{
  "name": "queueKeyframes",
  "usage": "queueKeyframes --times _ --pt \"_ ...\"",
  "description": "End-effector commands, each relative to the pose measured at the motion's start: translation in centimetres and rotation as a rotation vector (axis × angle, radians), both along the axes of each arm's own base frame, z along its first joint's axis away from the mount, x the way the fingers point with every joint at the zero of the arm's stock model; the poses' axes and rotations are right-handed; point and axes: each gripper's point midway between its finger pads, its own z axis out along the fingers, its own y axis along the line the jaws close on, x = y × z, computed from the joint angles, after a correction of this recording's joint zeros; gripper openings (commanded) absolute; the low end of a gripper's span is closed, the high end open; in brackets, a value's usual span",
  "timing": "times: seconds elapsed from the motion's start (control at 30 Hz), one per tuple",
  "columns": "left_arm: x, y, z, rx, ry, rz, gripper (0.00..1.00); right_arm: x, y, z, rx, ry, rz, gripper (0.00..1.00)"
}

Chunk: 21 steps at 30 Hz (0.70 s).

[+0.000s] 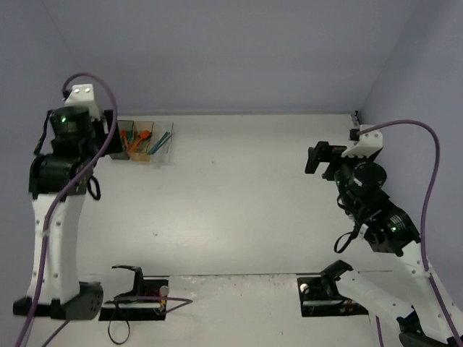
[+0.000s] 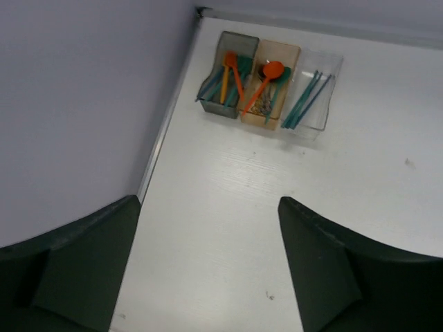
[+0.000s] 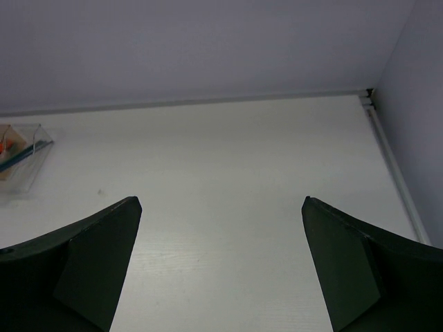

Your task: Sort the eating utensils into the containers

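The containers stand joined in a row at the table's far left: a dark grey bin (image 2: 223, 105), an amber bin (image 2: 282, 54) and a clear bin (image 2: 325, 69). Eating utensils lie in them: an orange spoon (image 2: 227, 72) and teal pieces in the grey bin, an orange spoon (image 2: 266, 77) in the amber one, teal sticks (image 2: 304, 102) in the clear one. My left gripper (image 2: 208, 207) hangs open above bare table just short of the bins, holding nothing. My right gripper (image 3: 221, 204) is open and empty at the far right (image 1: 318, 157), well away from the containers (image 1: 145, 141).
The back wall and the left wall meet just behind the bins at the table's corner (image 2: 201, 12). A raised strip (image 3: 391, 166) runs along the table's right edge. The clear bin (image 3: 21, 162) shows at the left edge of the right wrist view.
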Motion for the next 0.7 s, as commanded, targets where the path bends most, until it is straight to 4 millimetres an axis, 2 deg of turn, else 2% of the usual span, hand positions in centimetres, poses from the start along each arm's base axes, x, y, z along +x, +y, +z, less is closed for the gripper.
queueKeyframes --times 0.0,0.07,0.13,0.33,0.5,0.67 --pt "-5.8 2.2 -1.5 -0.008 -0.088 0.126 0.85 -1.6 -3.2 4.0 -0.013 -0.13 -0.098 1.0" --pt "-8.8 2.8 -1.5 -0.008 -0.147 0.146 0.9 -2.0 -3.9 4.0 -0.025 -0.138 -0.117 1.0" --pt "-11.1 3.0 -2.4 -0.008 -0.171 0.144 0.93 -2.4 -4.3 3.9 -0.026 -0.144 -0.131 1.0" --pt "-15.0 3.2 -4.1 -0.02 -0.225 0.141 0.98 -2.3 -4.1 3.1 -0.036 -0.131 -0.116 1.0" --pt "-16.4 3.1 -4.6 -0.025 -0.219 0.125 0.97 -1.9 -3.9 2.5 -0.032 -0.113 -0.127 1.0" --pt "-16.5 2.9 -4.7 -0.032 -0.21 0.117 0.97 -1.7 -3.5 2.3 -0.015 -0.108 -0.111 1.0"
